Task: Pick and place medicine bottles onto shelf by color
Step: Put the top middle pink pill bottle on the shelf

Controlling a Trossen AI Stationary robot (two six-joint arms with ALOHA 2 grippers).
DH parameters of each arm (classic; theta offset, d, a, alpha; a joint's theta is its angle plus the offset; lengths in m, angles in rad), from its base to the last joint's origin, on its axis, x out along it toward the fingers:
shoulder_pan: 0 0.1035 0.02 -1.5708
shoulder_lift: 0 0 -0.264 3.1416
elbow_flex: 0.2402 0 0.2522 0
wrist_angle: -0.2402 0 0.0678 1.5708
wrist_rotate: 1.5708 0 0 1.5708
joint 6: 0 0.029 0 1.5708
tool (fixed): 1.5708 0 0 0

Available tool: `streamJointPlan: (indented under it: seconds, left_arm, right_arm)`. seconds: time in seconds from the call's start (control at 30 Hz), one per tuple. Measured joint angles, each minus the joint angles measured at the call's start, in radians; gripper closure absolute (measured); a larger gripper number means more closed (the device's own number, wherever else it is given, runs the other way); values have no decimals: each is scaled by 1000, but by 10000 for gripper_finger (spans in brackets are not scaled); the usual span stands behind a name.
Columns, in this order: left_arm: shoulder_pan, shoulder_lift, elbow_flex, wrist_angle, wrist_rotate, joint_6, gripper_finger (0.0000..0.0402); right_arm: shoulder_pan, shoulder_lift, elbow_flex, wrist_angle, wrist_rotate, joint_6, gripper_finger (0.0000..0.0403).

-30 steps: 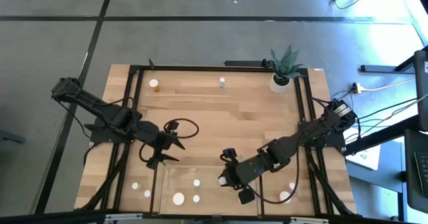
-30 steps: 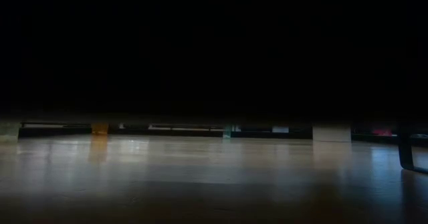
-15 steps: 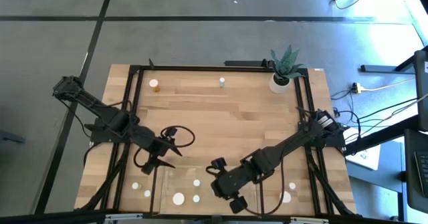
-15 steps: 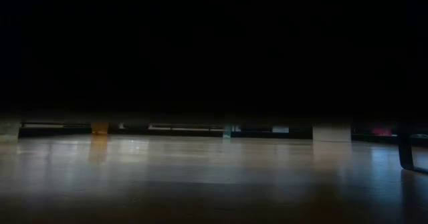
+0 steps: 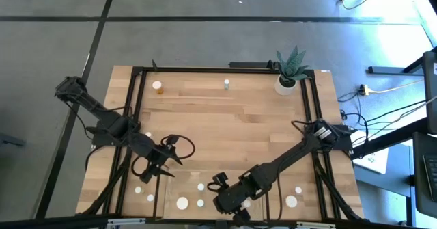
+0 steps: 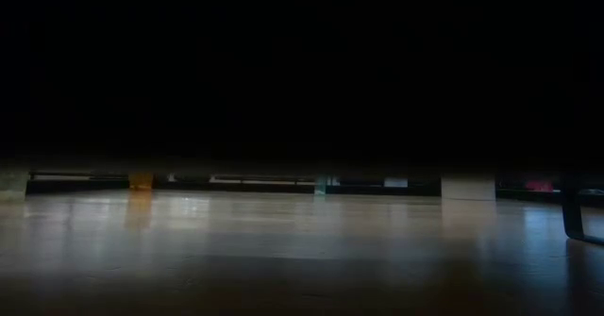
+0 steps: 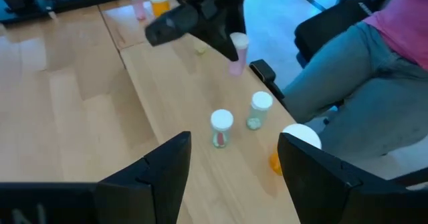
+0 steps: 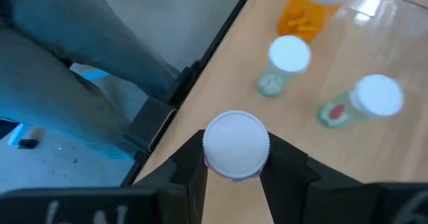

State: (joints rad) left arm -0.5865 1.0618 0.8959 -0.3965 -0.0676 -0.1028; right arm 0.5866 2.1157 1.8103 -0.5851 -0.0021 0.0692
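Observation:
My right gripper point(image 5: 229, 200) is near the table's near edge, shut on a small white-capped bottle point(image 8: 235, 144) with a pale pink body point(image 7: 237, 55). My left gripper point(image 7: 234, 164) is open and empty above the board, left of centre point(image 5: 166, 159). Several white-capped bottles stand along the near edge: two small ones point(image 7: 221, 127) point(image 7: 258, 110) and a wider amber one point(image 8: 314, 7). An amber bottle point(image 5: 158, 86) and a greenish one point(image 5: 227, 84) stand upright at the far side of the light-wood shelf board point(image 5: 225, 119). My right gripper pinches the bottle between its two fingers point(image 8: 194, 164), just under the white cap point(image 8: 235, 140). The fingers come from above, pointing down. The bottle stays upright. I cannot tell whether its base is clear of the wood.
A white pot with a spiky green plant point(image 5: 290, 75) stands at the far right. Dark frame bars point(image 5: 134, 119) run along both short sides. Two more bottles point(image 5: 293, 198) stand near right. A seated person's legs point(image 7: 348, 70) are just past the near edge.
My right gripper has carried the bottle toward the table's near edge and a little to the left, keeping it upright. My left gripper has drifted slightly toward the near edge and stays open.

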Motion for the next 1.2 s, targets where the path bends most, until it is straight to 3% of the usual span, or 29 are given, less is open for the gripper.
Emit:
streamJointPlan:
  seconds: [0.17, 0.5, 0.73, 1.2]
  left_arm:
    - [-29, 0, 0, 3, -59, 0, 184]
    - [-59, 0, 0, 3, -82, 0, 184]
    - [-58, 0, 0, 3, -182, -1, 184]
    - [-58, 0, 0, 2, -182, 0, 184]
  right_arm:
    - [5, 30, 0, -4, 6, 0, 284]
    - [5, 51, 0, -19, 8, -1, 284]
    - [5, 51, 0, -31, 8, -22, 284]
    - [4, 51, 0, -39, 8, -22, 284]
